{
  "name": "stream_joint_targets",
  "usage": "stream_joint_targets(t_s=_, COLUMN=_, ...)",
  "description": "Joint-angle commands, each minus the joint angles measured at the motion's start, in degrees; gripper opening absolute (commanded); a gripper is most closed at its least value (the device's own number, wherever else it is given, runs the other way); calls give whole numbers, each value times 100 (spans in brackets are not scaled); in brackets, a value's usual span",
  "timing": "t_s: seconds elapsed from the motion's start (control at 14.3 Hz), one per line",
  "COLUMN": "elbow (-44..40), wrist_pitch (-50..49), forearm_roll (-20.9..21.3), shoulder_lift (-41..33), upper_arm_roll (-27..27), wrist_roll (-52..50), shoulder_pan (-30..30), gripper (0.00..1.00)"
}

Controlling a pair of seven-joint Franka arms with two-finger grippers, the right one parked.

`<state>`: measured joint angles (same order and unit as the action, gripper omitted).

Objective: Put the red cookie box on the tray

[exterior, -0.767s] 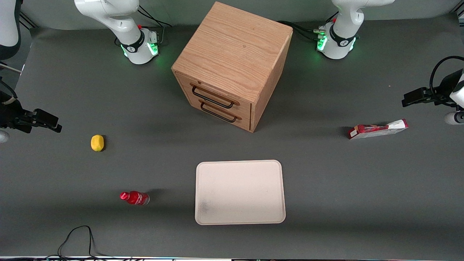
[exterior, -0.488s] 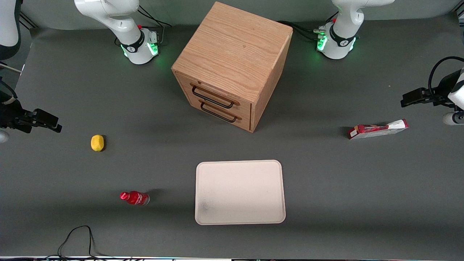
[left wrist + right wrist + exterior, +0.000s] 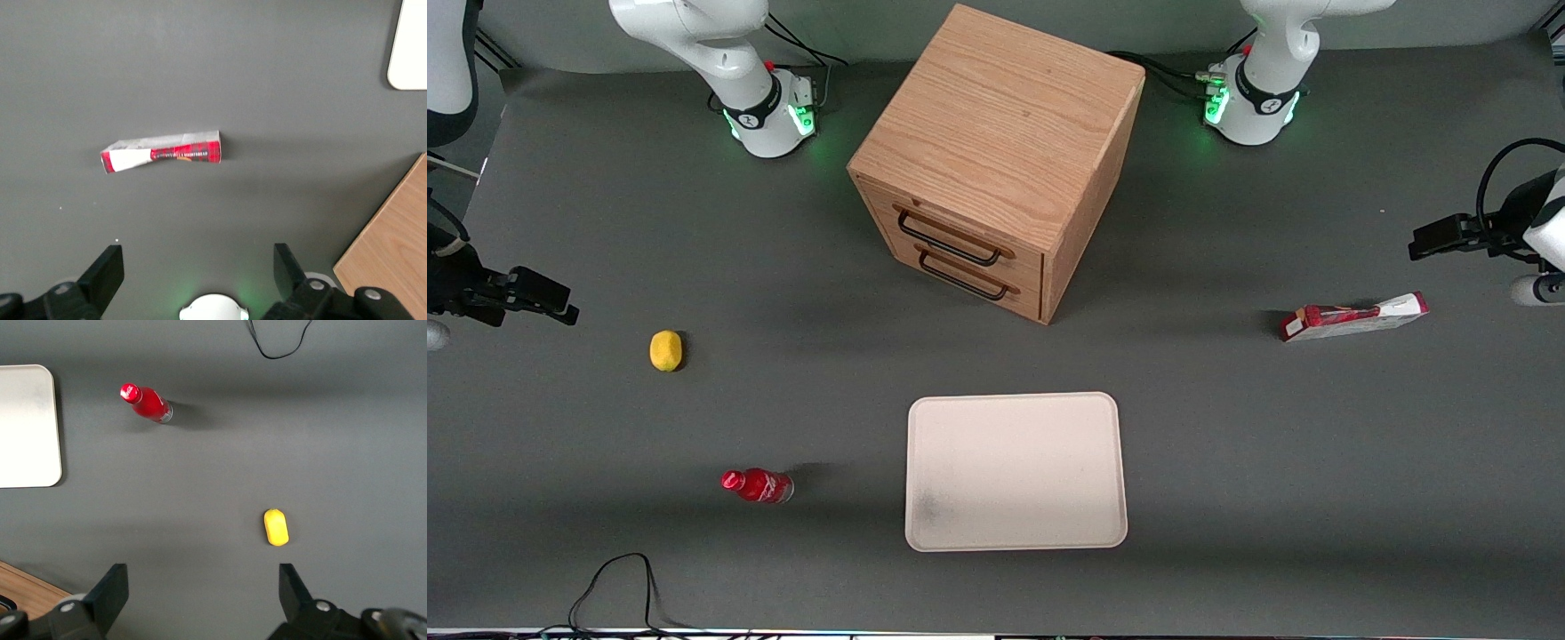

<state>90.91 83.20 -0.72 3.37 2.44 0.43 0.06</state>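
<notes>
The red cookie box (image 3: 1354, 317) lies flat on the table (image 3: 1227, 444) toward the working arm's end, well apart from the tray (image 3: 1016, 471), which sits nearer the front camera, in front of the wooden cabinet (image 3: 996, 160). The step in hand looks like the reach for the box, with nothing yet lifted. To do it well, the end effector (image 3: 198, 263) should come straight down over the middle of the carton, fingers (image 3: 107, 267) straddling its narrow width rather than its length, so the long box hangs level and does not swing when carried. The carton looks slightly crushed near its white end, so a mid-body grasp on the firmer printed part seems safer. In the wrist view the fingers stand spread wide with nothing between them, and the box lies ahead of them, not yet between them. In the front view the end effector (image 3: 1440, 238) hangs above the table at its working-arm edge, near the box.
</notes>
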Motion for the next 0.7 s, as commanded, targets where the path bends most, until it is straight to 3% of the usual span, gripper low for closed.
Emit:
stream_joint_targets(t_s=0.0, elbow=-205, wrist_pitch=-190, forearm_roll=11, shoulder_lift=76, upper_arm_roll=20, wrist_roll=106, shoulder_pan=12, gripper=100)
stream_joint_targets(t_s=0.28, elbow=-240, wrist_pitch=-242, forearm_roll=46, shoulder_lift=84, upper_arm_roll=20, wrist_roll=298, shoulder_pan=12, gripper=100)
stream_joint_targets(t_s=0.49, elbow=-520, wrist_pitch=-514, forearm_roll=300, shoulder_lift=189, upper_arm_roll=29, wrist_roll=1298, shoulder_pan=12, gripper=100)
stream_joint_targets(t_s=0.63, elbow=-609, wrist_pitch=-471, forearm_roll=389, shoulder_lift=269, upper_arm_roll=29, wrist_roll=2595, shoulder_pan=47, gripper=100)
